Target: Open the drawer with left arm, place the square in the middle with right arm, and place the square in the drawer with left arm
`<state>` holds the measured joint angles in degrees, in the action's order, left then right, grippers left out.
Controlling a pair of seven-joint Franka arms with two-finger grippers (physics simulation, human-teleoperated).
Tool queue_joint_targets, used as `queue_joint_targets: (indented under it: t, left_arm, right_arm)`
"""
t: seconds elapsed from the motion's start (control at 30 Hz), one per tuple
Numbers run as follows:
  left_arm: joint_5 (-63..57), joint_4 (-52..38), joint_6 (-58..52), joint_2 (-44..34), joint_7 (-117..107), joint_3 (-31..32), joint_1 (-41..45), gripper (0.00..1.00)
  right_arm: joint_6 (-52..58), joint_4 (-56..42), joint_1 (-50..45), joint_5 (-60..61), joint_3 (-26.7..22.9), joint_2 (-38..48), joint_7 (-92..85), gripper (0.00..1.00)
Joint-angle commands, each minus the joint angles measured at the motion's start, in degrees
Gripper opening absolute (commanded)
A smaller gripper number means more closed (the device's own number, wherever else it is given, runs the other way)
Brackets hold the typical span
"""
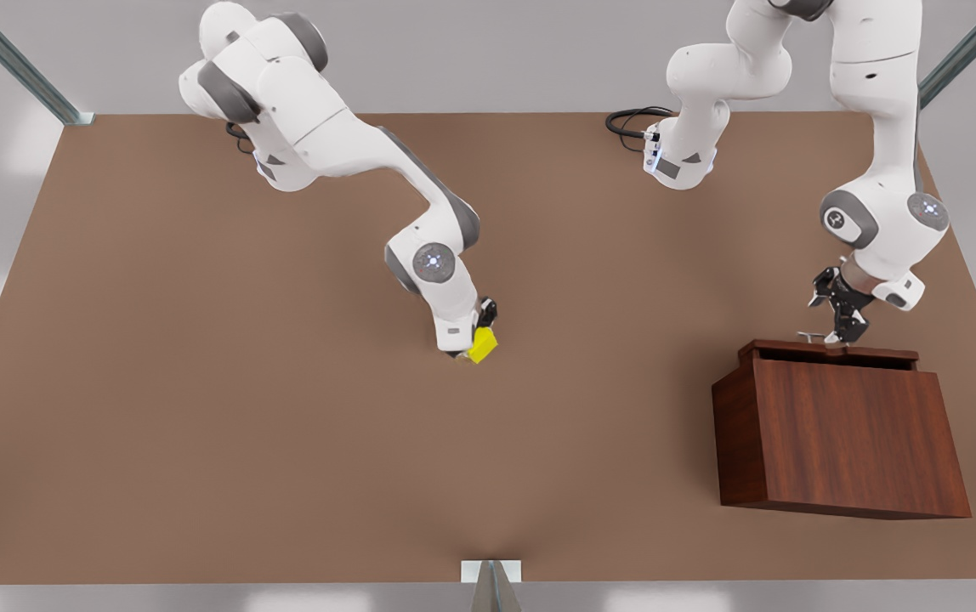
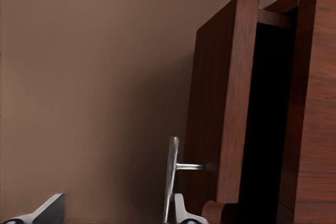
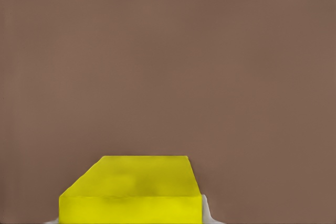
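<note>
Item: two-arm cell, brown worktop [image 1: 199, 382], wooden cabinet [image 1: 845, 433] at lower right of the front view.
Right gripper [image 1: 469, 344], frame centre: jaws closed on the yellow square [image 1: 483, 344], low over the worktop. Left gripper [image 1: 836, 319], right of frame: jaws spread apart beside the silver handle [image 2: 172, 174]; drawer [image 2: 226, 114] pulled partly out of the cabinet.

No legible text (anywhere) here

Grey metal frame struts [image 1: 16, 64] rise at both far table corners; a black cable [image 1: 632, 123], possibly looped, lies far right.
</note>
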<state>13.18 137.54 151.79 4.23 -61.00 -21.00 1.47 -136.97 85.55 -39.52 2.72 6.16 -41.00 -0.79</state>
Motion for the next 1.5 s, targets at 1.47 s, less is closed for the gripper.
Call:
queue_joint_targets:
  t: [1.47]
  left_arm:
    - [-13.5, 11.8, -14.3, -24.1, 0.8, -10.6, 1.6, 1.0]
  right_arm:
    - [41.1, -2.8, 25.1, -0.8, -22.6, 32.5, 6.8, 1.0]
